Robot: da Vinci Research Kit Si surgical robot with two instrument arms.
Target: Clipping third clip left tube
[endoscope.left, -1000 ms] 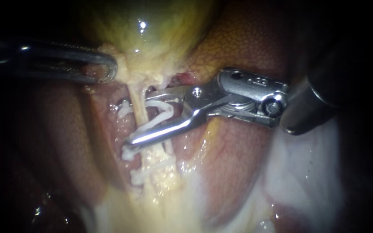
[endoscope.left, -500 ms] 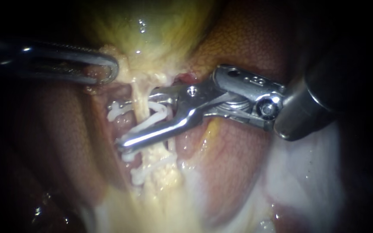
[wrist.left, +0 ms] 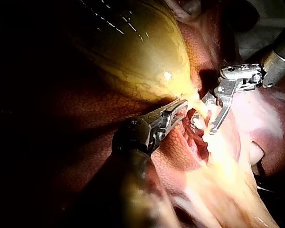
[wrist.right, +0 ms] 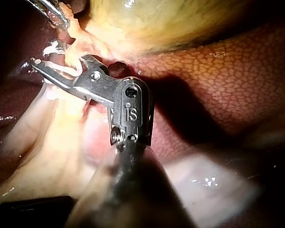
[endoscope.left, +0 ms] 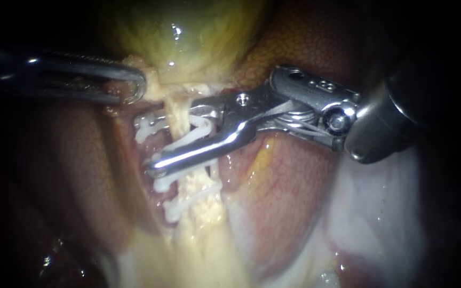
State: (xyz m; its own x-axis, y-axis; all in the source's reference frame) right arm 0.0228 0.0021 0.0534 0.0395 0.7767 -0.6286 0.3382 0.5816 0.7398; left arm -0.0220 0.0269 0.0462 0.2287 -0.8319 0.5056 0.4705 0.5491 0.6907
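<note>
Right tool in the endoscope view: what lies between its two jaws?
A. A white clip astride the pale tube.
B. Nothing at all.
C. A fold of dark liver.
A: the right tool has its jaws standing apart, carrying a white clip across the pale tube.

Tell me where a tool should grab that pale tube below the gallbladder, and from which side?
Take the bare stretch of tube between the gallbladder, which the left tool holds, and the fitted clips. It runs up and down, so probably come crosswise from the right, like the right tool carrying an open clip, one jaw each side.
</note>
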